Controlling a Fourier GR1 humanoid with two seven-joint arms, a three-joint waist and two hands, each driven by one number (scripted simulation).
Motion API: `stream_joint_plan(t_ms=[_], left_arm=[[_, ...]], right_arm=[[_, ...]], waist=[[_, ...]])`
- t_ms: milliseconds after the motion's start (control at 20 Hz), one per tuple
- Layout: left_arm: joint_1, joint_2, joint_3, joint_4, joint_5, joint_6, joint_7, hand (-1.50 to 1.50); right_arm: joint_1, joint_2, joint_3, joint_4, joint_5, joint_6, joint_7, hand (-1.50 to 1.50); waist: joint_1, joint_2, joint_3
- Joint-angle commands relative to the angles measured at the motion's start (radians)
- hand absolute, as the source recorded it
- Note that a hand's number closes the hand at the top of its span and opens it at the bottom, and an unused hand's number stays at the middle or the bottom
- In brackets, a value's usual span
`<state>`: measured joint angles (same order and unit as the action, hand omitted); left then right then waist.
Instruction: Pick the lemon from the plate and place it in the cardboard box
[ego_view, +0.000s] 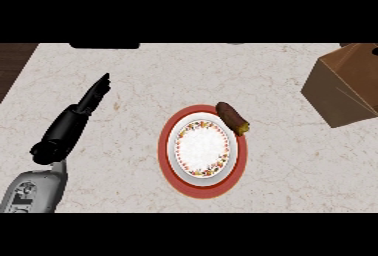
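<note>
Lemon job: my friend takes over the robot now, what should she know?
Left robot hand: open, fingers straight, resting over the counter at the view's left, holding nothing.
Right robot hand: not in view.
The plate sits mid-counter. A dark brown, elongated item with a yellowish end lies on its upper right rim; it doesn't look like a lemon.
The cardboard box stands at the upper right.
Done: nothing visible. Left: pick the item, place it in the box.

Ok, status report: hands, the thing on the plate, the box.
Left hand open, resting on counter at left. Right hand out of view. Dark brown oblong item on plate rim, untouched. Cardboard box far right, path clear.
</note>
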<state>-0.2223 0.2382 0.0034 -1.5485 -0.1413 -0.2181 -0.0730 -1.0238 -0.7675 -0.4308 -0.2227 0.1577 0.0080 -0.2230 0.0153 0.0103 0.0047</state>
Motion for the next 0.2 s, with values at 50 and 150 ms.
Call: stream_joint_plan(t_ms=[50, 150], left_arm=[[0.005, -0.030, -0.025, -0.031, -0.013, 0.014, 0.035, 0.00], [-0.032, -0.010, -0.006, -0.022, -0.002, 0.000, 0.042, 0.00]], right_arm=[[0.087, -0.035, -0.123, 0.028, -0.111, -0.033, -0.059, -1.50], [0.121, -0.098, -0.160, 0.034, -0.140, 0.000, -0.109, -1.50]], waist=[[0.006, 0.000, -0.002], [0.012, 0.007, 0.000]])
